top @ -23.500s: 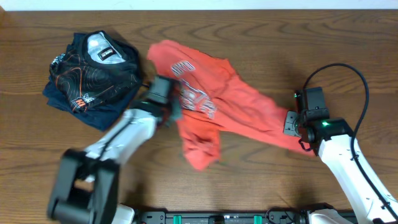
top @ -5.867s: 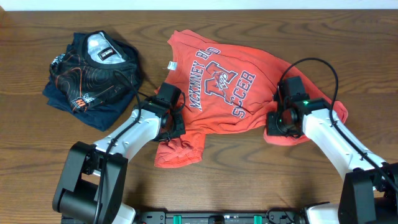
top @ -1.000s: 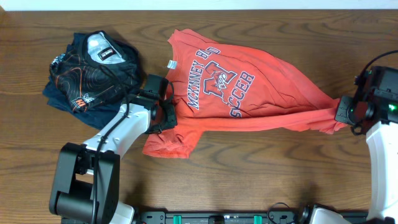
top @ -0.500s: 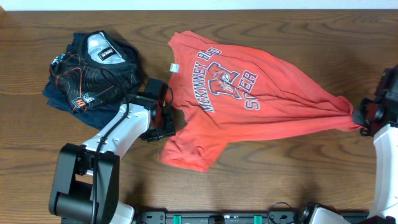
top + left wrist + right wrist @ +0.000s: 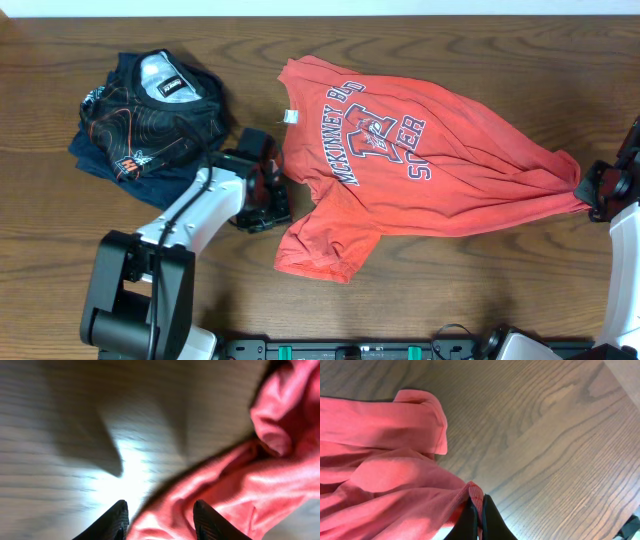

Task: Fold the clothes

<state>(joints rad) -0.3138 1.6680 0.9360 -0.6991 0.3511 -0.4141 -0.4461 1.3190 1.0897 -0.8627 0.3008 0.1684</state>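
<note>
Shirt, coral red with its chest lettering facing up, lies spread on the table, stretched between my two grippers. My right gripper has its fingers pressed together, pinching a bunched edge of the cloth, and the rest of the shirt trails away to its left. My left gripper has its fingers spread, with red cloth lying loose under the gap. A dark navy garment sits on the far side of that gripper from the shirt.
</note>
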